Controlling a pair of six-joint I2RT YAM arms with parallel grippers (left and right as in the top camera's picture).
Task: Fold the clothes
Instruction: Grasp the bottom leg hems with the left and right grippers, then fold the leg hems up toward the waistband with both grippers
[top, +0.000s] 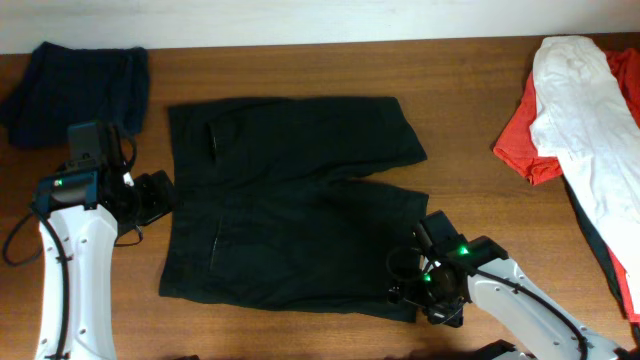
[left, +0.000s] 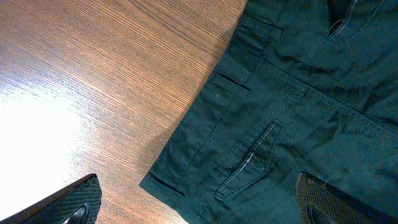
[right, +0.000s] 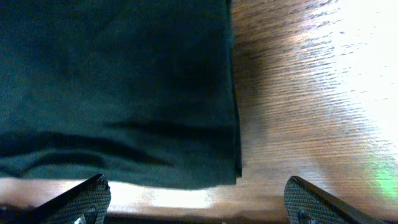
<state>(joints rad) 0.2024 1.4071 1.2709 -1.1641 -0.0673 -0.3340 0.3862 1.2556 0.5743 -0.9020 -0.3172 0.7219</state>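
The clothes (top: 290, 200) are black shorts lying flat in the middle of the wooden table, waistband to the left and legs to the right. My left gripper (top: 160, 198) is open at the waistband's left edge. In the left wrist view (left: 199, 202) its fingers straddle the waistband corner of the clothes (left: 298, 93), one over bare wood and one over the fabric. My right gripper (top: 412, 278) is open at the near right leg hem. In the right wrist view (right: 199, 202) its fingers sit just short of the hem corner of the clothes (right: 118, 87). Neither gripper holds anything.
A folded navy-blue garment (top: 75, 85) lies at the back left. A white garment (top: 585, 110) lies over a red one (top: 520, 145) at the right edge. Bare wooden table (top: 460, 80) shows around the shorts.
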